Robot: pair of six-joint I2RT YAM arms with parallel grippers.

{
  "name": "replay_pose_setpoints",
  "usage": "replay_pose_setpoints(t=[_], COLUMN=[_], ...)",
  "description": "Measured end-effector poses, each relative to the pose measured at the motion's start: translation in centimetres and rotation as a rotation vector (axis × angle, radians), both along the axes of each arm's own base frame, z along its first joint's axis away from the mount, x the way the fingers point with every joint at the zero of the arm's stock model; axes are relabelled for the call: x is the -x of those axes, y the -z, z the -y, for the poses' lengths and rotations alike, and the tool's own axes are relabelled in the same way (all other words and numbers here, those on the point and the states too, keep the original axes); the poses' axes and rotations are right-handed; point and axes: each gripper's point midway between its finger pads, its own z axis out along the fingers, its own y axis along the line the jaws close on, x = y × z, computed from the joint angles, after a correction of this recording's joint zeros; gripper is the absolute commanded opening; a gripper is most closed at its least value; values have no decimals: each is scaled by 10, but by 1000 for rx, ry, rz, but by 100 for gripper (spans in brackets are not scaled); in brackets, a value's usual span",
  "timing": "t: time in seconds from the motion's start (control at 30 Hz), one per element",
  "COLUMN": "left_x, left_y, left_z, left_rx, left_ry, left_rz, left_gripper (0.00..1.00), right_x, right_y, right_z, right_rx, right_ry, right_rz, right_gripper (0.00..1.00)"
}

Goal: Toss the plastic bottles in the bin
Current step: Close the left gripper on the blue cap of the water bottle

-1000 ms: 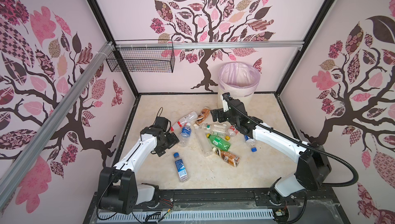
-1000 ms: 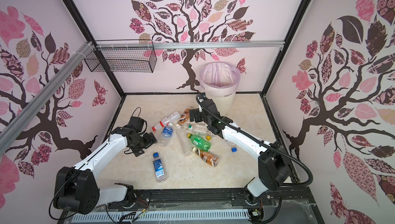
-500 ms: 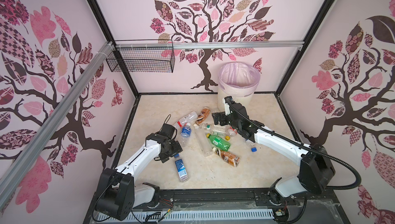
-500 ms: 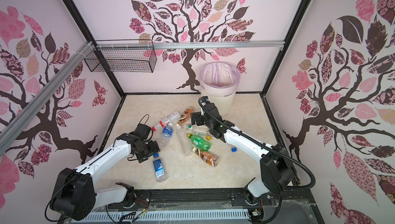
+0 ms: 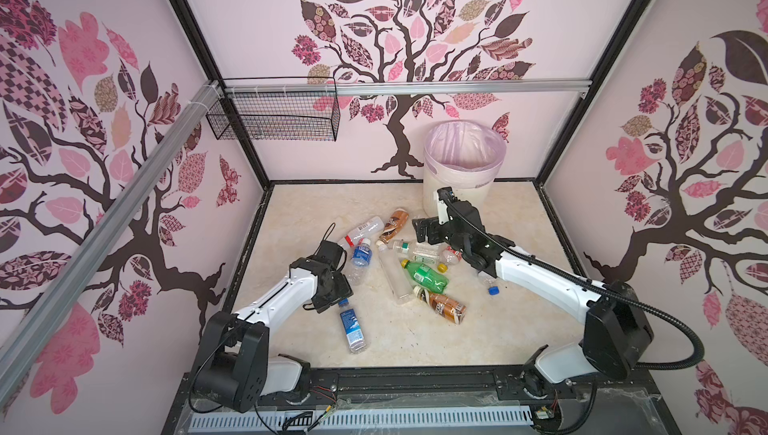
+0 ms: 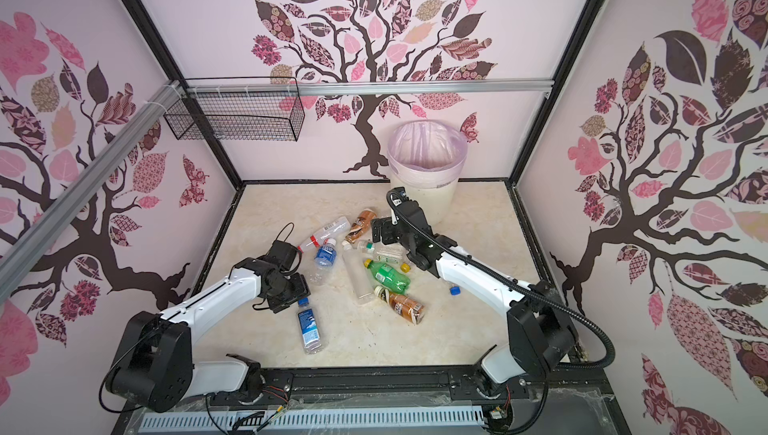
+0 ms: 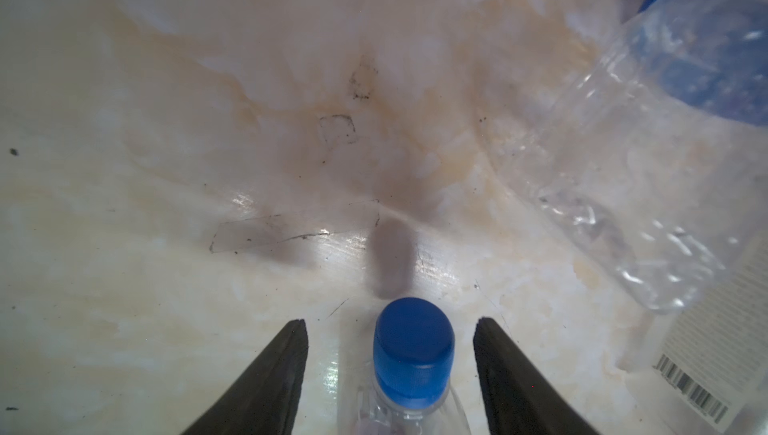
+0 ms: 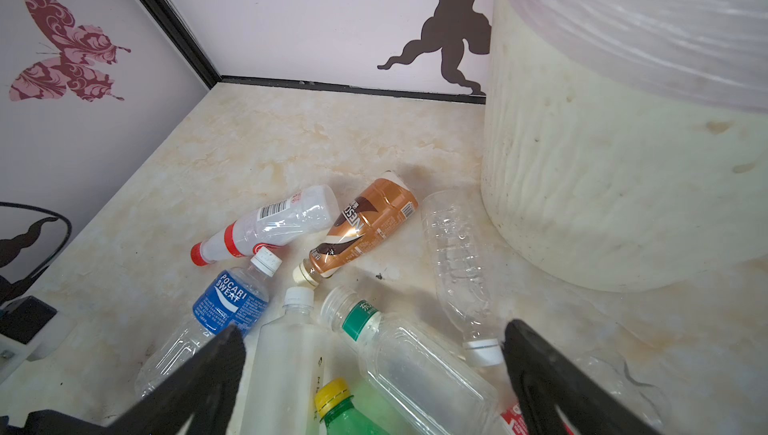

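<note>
The left fingers (image 7: 270, 379) stand apart on either side of the neck of a blue-capped bottle (image 7: 411, 341), with a gap showing on each side, so nothing is gripped yet (the cap pokes out just past the fingertips). That bottle lies flat on the counter (image 5: 415, 341), alone toward the front and well apart from the bin (image 5: 478, 190), which stands against the back wall on the right. The right fingers (image 8: 199, 374) are spread wide and empty, hanging over the heap of plastic bottles (image 5: 424, 275) in the middle of the counter, with a clear green-labelled bottle (image 8: 415, 362) lying between them; the bin is just beside this arm. No bottle can be made out inside the bin in either top view, so the task looks to be near its start. The step in hand appears to be the left arm's pick of the lone bottle. The next move calls for a firm squeeze on the narrow, round neck, which may slip or let the body swing, then a lift and a long carry over the heap to the bin's mouth.
</note>
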Motion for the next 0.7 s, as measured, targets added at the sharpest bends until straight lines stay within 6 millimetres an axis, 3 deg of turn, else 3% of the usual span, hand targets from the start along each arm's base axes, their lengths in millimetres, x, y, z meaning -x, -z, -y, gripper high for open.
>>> replay_pose_setpoints(t=[0.23, 0.7], left_x=[3, 2], left_y=[8, 15], left_z=[1, 6], left_rx=[-7, 4], left_ry=[18, 29], left_rz=[-18, -20], left_gripper=[64, 45], right_x=[0, -1], right_y=[-1, -1], right_z=[0, -1], right_rx=[-5, -17], right_ry=[1, 4], right_rz=[0, 7], right_gripper=[100, 99])
